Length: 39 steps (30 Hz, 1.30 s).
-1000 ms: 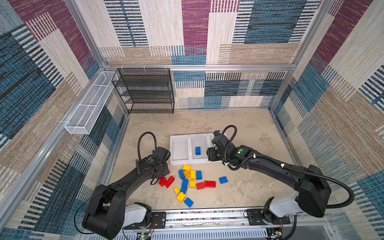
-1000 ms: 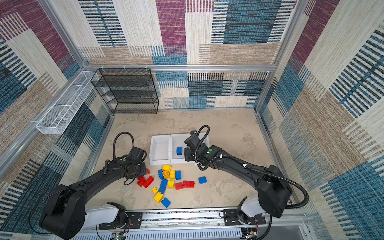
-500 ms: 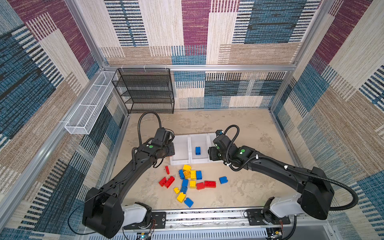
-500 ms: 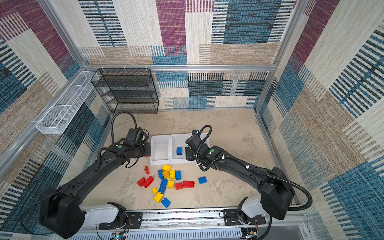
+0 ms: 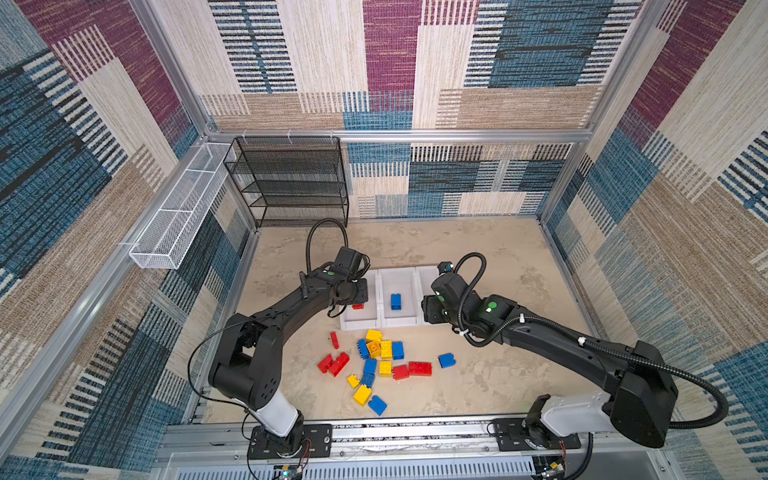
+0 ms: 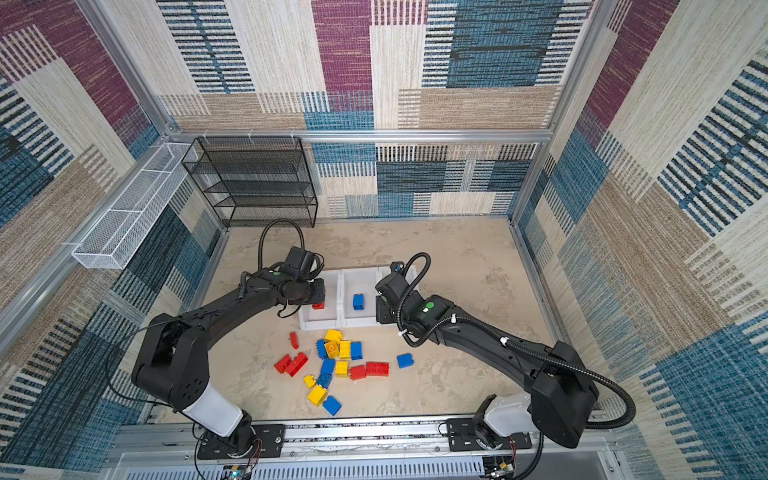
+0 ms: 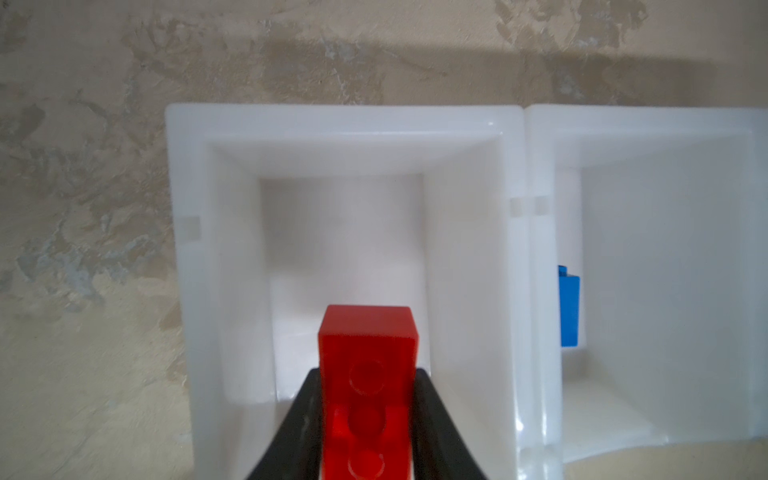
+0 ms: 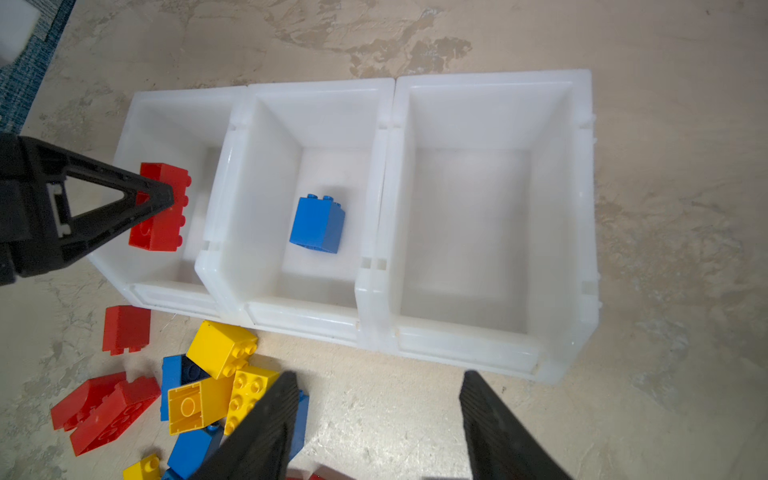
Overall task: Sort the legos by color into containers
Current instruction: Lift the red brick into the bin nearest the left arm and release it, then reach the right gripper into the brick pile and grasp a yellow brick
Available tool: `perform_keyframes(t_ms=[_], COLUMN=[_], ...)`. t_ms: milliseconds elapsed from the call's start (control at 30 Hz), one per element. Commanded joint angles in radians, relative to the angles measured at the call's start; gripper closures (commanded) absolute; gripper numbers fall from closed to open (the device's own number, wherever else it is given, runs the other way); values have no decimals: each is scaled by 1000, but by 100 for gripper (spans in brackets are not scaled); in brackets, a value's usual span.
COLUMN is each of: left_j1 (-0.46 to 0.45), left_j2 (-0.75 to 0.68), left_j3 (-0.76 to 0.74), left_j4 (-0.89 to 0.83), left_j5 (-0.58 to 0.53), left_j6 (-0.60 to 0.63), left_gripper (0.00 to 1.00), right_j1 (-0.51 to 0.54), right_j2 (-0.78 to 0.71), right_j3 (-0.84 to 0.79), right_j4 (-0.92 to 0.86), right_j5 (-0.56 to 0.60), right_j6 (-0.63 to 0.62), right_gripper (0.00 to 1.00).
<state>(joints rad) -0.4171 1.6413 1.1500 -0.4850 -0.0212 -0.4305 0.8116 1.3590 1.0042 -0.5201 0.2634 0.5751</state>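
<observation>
Three white bins [image 8: 376, 328]: joined in a row; we count one blue brick [image 8: 318, 224] in the middle one
Left gripper [image 7: 368, 374]: closed on a red brick [image 7: 368, 332], over the end bin on its side
Right gripper [image 8: 378, 432]: jaws apart, empty, above the table [image 8: 665, 208] before the bins
Loose legos [image 5: 386, 349]: red, blue, yellow, strewn before the bins
</observation>
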Motion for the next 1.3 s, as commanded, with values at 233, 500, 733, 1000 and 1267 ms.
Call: perform_keyframes(t_ms=[233, 500, 733, 1000, 1267], left_j1=[0, 0, 2, 2, 9], left_j2=[-93, -276, -447, -559, -638], left_j3=[-38, -196, -341, -417, -473], left_j4=[24, 70, 75, 46, 27], left_j5=[-31, -30, -74, -116, -135], left_j6=[-1, -48, -82, -101, -123], left_gripper=[44, 42, 40, 38, 36], right_j1=[1, 1, 1, 54, 136], right_j2=[19, 34, 49, 124, 206], right_j3=[3, 6, 4, 47, 92], right_j4=[15, 26, 37, 39, 55], right_j5=[8, -14, -51, -94, -117], right_j6=[-3, -18, -27, -55, -56], right_gripper=[33, 33, 34, 36, 37])
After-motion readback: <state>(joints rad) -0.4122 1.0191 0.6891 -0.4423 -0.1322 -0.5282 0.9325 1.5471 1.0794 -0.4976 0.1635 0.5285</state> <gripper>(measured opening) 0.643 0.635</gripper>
